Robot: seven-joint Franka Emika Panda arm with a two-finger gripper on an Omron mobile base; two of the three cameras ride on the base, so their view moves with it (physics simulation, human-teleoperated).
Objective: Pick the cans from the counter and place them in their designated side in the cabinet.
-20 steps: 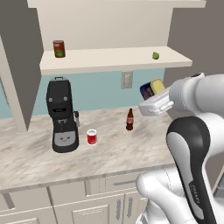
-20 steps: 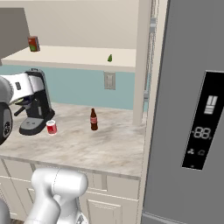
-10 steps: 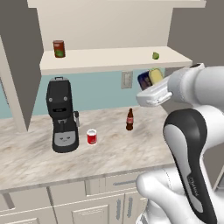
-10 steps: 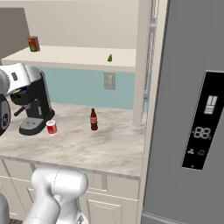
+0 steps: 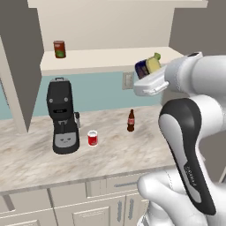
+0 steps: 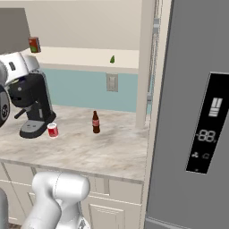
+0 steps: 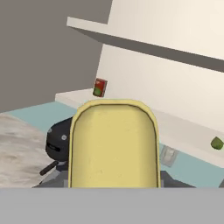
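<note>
Up by the shelf [image 5: 110, 59], the jaws are clamped on the blue can [image 5: 147, 67]. Best to turn it upright and set it down gently on its side of the shelf.

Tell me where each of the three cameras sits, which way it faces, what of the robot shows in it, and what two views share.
Left base view: behind the arm's left, facing the counter and cabinet; the white arm rises at right, gripper shut on the blue can.
Right base view: behind its right, facing counter and fridge; the arm shows at left.
Hand view: on the hand, looking past the can's yellow end toward the cabinet.
Both base views share the red can, bottle and coffee machine.
</note>
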